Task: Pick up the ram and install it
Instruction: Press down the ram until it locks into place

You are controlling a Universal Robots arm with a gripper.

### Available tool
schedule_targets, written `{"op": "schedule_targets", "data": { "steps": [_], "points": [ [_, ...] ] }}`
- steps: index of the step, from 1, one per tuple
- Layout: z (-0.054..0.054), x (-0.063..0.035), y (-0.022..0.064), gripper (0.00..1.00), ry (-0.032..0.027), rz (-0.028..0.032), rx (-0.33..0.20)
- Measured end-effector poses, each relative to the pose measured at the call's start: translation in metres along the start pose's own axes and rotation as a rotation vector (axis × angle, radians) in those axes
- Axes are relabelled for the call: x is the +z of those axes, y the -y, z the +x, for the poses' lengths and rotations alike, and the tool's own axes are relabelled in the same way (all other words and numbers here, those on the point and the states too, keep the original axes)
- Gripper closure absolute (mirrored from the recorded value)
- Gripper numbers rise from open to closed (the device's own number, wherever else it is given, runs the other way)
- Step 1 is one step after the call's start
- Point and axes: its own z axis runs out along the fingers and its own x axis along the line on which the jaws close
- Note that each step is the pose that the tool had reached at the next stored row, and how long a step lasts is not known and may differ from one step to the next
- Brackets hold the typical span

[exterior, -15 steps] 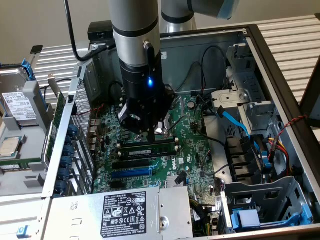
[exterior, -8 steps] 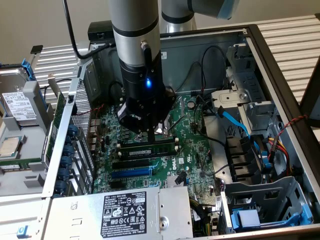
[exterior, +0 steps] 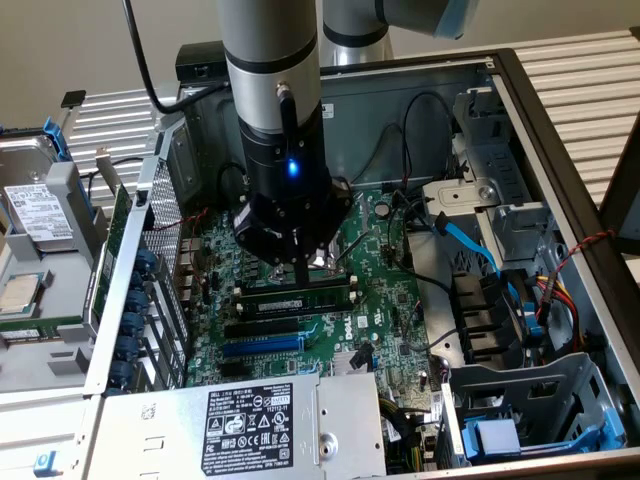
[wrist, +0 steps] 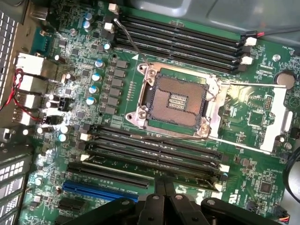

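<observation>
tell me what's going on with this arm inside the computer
A single robot arm reaches down into an open desktop computer case, its gripper shut just above the green motherboard. Directly below the fingertips, a long thin green ram stick with black chips and a white label lies along the memory slots beside the open silver processor socket. Whether it is fully seated can't be told.

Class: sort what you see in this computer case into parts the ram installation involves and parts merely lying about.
Job in hand: ram, lying along a memory slot; shut gripper just above it; empty memory slots.
Lying about: CPU socket; blue expansion slot; power supply; hard drive.
</observation>
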Motion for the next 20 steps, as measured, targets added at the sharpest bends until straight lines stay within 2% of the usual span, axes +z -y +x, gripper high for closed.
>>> {"op": "schedule_targets", "data": {
  "steps": [15,20],
  "points": [
    [0.0,0.0,0.0,0.89,-0.007,0.0043,0.196],
    [0.0,0.0,0.0,0.89,-0.0076,0.0046,0.209]
  ]
}}
